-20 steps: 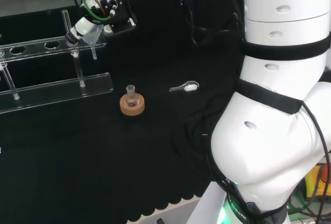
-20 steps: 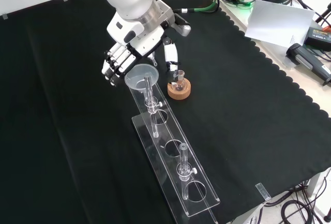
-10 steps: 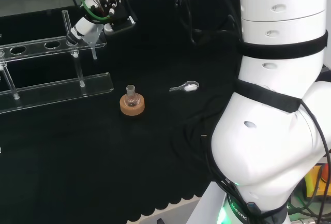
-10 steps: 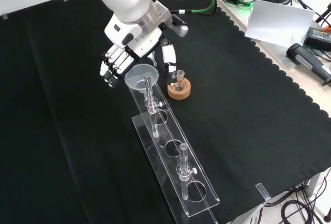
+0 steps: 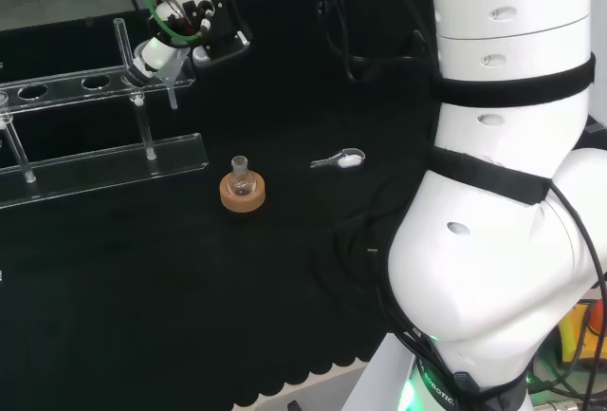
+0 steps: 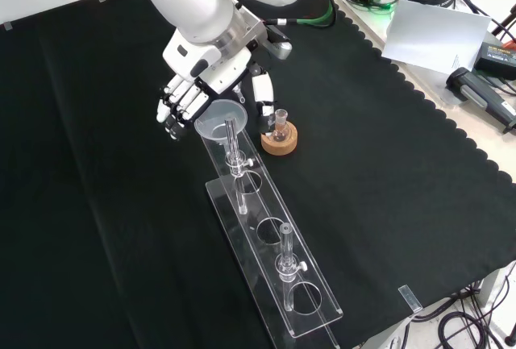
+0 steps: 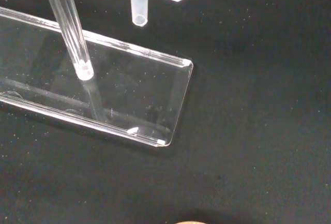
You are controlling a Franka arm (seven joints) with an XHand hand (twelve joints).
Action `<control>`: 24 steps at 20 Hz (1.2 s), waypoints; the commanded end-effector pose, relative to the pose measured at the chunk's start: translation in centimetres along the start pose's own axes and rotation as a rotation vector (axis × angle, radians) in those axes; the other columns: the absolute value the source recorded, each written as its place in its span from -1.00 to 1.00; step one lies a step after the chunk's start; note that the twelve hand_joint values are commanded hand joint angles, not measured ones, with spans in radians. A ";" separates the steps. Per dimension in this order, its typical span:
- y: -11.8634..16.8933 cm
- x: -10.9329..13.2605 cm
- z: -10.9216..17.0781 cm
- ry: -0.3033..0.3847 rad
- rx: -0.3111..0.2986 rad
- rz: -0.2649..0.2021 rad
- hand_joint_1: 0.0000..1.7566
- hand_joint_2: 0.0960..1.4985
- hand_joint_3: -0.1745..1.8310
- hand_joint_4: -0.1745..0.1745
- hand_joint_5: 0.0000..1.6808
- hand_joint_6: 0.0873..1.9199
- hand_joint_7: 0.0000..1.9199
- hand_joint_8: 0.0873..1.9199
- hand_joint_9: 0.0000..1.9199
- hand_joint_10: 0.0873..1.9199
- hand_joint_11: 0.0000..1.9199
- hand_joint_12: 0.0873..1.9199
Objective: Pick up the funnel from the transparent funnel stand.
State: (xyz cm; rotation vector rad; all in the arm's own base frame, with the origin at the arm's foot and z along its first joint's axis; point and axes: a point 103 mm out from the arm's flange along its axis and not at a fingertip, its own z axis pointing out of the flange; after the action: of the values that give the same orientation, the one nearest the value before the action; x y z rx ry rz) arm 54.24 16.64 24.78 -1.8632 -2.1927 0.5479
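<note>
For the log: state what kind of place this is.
Most likely a robotics lab set up for chemistry-ware handling: a clear funnel stand holding a funnel, a small flask on a cork ring, and the hand over black cloth.

Hand (image 5: 156, 50): at the right end of the upper rail, fingers open at the funnel.
Funnel (image 5: 171, 77): seated in the funnel stand (image 5: 104, 159), stem pointing down.
Flask (image 5: 241, 177): upright in a cork ring (image 5: 243, 195), near the stand's base.
Spoon (image 5: 341, 158): flat on the table (image 5: 190, 297), right of the flask.
</note>
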 end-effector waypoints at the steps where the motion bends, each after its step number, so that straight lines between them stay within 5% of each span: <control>1: 0.2 0.0 -0.1 -0.004 -0.003 0.001 -0.60 -0.22 -0.82 -0.37 -1.00 -1.00 -0.80 -0.99 -0.90 -1.00 -1.00 -0.62; 5: 0.5 -0.3 -0.2 -0.013 -0.004 0.000 -0.59 -0.21 -0.82 -0.41 -1.00 -1.00 -0.75 -0.92 -0.87 -0.94 -1.00 -0.56; 8: 0.6 -0.4 -0.3 -0.023 -0.013 0.002 -0.59 -0.20 -0.82 -0.44 -0.98 -1.00 -0.76 -0.76 -0.97 -0.55 -1.00 -0.47; 12: 0.8 -0.5 -0.4 -0.036 -0.022 0.007 -0.58 -0.20 -0.82 -0.45 -0.94 -1.00 -0.71 -0.65 -1.00 -0.33 -1.00 -0.39; 24: 1.3 -1.0 -0.3 -0.073 -0.053 0.041 -0.53 -0.16 -0.81 -0.26 -0.60 -1.00 -0.51 -0.55 -0.90 -0.24 -1.00 -0.17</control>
State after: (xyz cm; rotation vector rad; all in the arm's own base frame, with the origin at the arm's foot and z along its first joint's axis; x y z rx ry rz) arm 55.61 16.05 24.73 -1.9351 -2.2381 0.5741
